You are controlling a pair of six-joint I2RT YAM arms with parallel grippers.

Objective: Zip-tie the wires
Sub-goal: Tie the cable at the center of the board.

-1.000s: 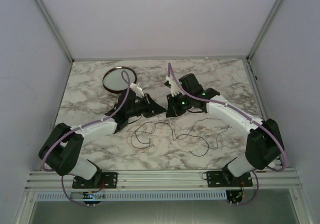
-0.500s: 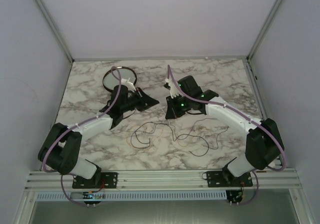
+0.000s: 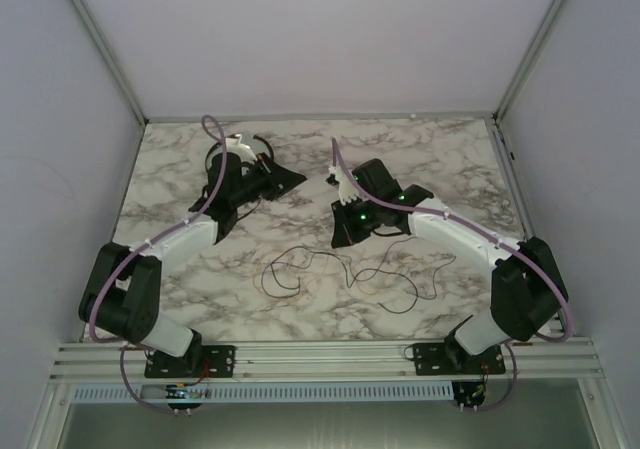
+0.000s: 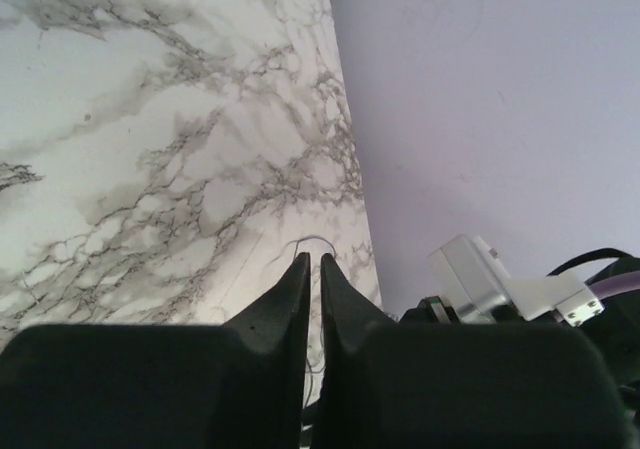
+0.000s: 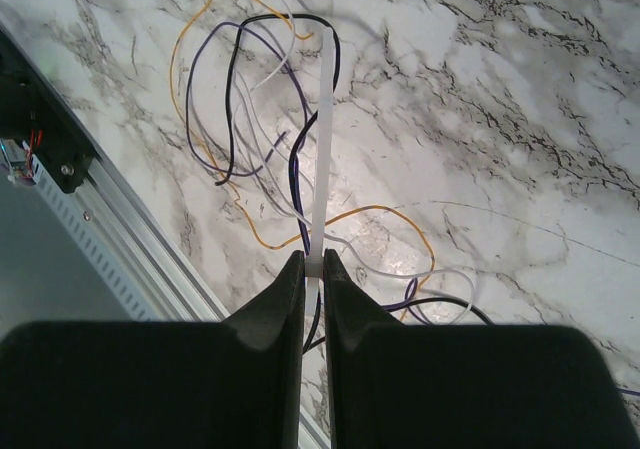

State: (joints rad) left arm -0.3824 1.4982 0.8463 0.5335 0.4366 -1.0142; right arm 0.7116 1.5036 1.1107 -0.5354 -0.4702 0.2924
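Observation:
The wires [image 3: 345, 269] lie in loose loops on the marble table between the arms. In the right wrist view they [image 5: 232, 109] show as thin orange, purple, black and white strands. My right gripper [image 3: 340, 235] hangs just behind them, shut on the zip tie [image 5: 322, 139], a white strip that sticks straight out from the fingertips [image 5: 296, 269] over the loops. My left gripper [image 3: 286, 179] is at the back left, far from the wires, with its jaws together and nothing between them [image 4: 311, 260].
A round dark-rimmed dish [image 3: 262, 149] sits at the back left, mostly hidden under my left wrist. The lilac back wall [image 4: 480, 99] stands close to the left gripper. The metal rail [image 3: 320, 354] runs along the near table edge.
My left arm has swung away from the middle to the back left, over the dish. My right gripper has stayed near the wires with the zip tie.

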